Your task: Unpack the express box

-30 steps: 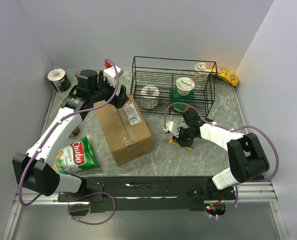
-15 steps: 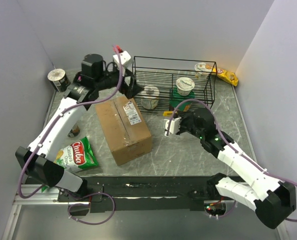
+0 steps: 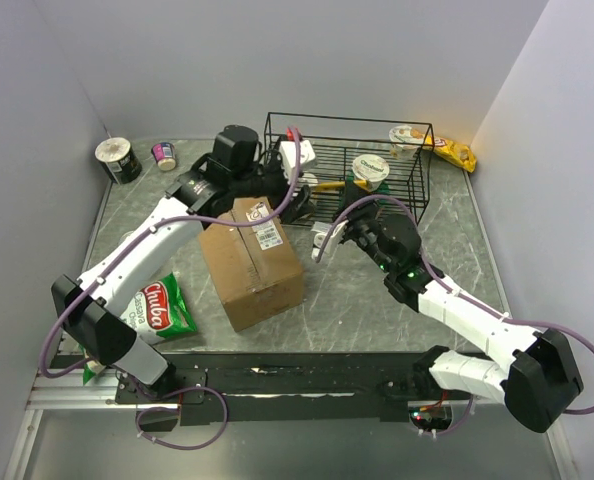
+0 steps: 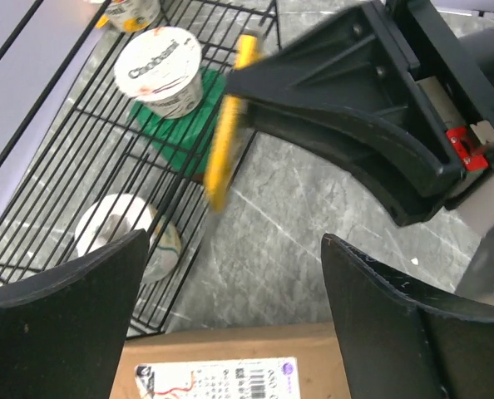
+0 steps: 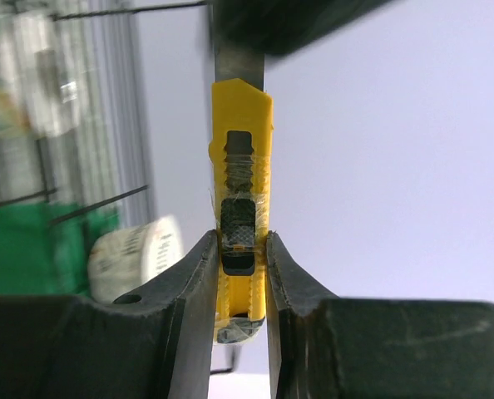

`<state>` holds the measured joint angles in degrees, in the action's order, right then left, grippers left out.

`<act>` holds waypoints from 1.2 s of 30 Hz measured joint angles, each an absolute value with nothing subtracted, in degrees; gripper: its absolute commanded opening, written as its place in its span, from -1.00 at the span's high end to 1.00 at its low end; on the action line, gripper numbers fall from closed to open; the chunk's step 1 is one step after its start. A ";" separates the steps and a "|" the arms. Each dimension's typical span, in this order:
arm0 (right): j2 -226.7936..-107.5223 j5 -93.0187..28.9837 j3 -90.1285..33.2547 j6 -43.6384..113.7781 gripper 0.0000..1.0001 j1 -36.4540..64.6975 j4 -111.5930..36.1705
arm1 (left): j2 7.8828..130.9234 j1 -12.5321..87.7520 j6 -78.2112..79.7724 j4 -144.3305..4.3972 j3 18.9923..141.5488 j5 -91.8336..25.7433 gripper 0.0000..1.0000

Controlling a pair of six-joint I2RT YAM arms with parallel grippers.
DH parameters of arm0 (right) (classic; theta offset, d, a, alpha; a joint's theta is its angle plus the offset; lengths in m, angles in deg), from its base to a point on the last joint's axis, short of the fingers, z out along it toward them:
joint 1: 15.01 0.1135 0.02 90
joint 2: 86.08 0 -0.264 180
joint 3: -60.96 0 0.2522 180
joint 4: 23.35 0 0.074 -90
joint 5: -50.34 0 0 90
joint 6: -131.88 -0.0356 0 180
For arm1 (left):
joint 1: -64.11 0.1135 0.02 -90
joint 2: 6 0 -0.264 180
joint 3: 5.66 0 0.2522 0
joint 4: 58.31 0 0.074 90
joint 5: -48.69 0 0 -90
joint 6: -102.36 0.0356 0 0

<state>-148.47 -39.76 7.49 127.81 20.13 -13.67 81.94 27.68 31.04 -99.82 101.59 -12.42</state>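
The express box [image 3: 252,262] is a closed brown carton with a taped seam and a white label [image 4: 214,378] at its far end. It stands left of centre. My left gripper [image 3: 289,200] hovers over that far end beside the basket, jaws wide open and empty [image 4: 234,249]. My right gripper [image 3: 339,218] is raised just right of the box, shut on a yellow utility knife [image 5: 240,191]. The knife [image 4: 226,125] shows in the left wrist view, pointing along the basket's front.
A black wire basket [image 3: 417,150] at the back holds a yogurt cup [image 3: 370,170] on a green pack and a second cup [image 4: 126,237]. A Chuba snack bag [image 3: 157,308] lies front left. A cup [image 3: 118,158] and a small can [image 3: 164,155] stand back left. A yellow packet [image 3: 455,152] lies back right.
My left arm swung right above the box's far end. My right gripper lifted the knife off the table and carried it up and back toward the basket.
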 measured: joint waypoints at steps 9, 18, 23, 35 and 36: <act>-148.47 -38.73 7.58 132.23 1.00 22.45 -7.01 | 81.98 25.15 31.78 -99.18 101.57 -17.06 -0.68; -147.33 -37.79 10.05 134.39 1.00 23.87 -6.75 | 82.81 24.25 32.13 -98.00 101.59 -19.24 -0.19; -145.87 -37.46 11.12 134.66 1.00 24.35 -6.68 | 83.53 24.21 32.15 -97.98 101.59 -19.29 0.02; -145.36 -38.03 11.91 135.42 1.00 24.81 -6.85 | 84.71 23.71 30.86 -98.77 101.62 -15.29 0.98; -145.32 -38.14 11.89 135.14 1.00 24.83 -7.14 | 84.71 23.64 31.15 -98.99 101.66 -15.18 0.98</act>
